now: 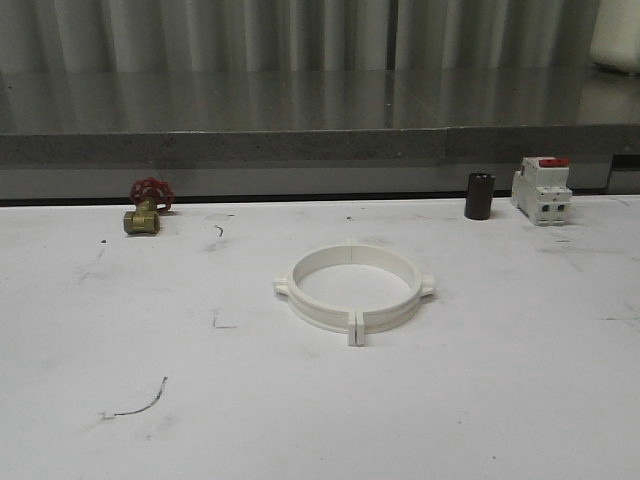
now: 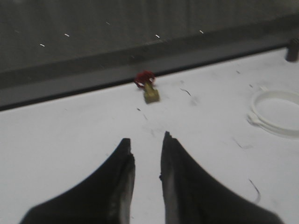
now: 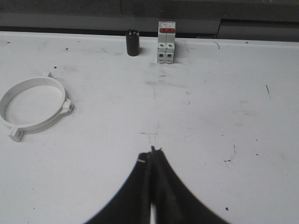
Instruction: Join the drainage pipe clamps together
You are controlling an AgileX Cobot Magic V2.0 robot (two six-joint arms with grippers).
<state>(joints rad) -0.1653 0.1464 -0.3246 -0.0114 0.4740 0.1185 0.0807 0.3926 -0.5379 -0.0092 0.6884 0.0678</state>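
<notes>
the right gripper [image 3: 152, 151] has its fingers pressed together, holding nothing, over bare white table [image 3: 210, 116]. the left gripper [image 2: 145, 142] stands slightly spread and empty, its view blurred. the drainage pipe clamps [image 1: 353, 286] lie joined as a ring between the two grippers, clear of both, cut off at the left wrist view's edge. beyond them, along the table's far edge, are the brass valve [image 1: 146, 210], dark cylinder [image 1: 479, 196] and breaker [image 1: 542, 189].

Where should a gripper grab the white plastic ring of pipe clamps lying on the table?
Probably from above, pinching the band wall of the white plastic clamp ring at a plain stretch between the lugs: it lies flat, its open centre leaving room for an inner finger.
</notes>
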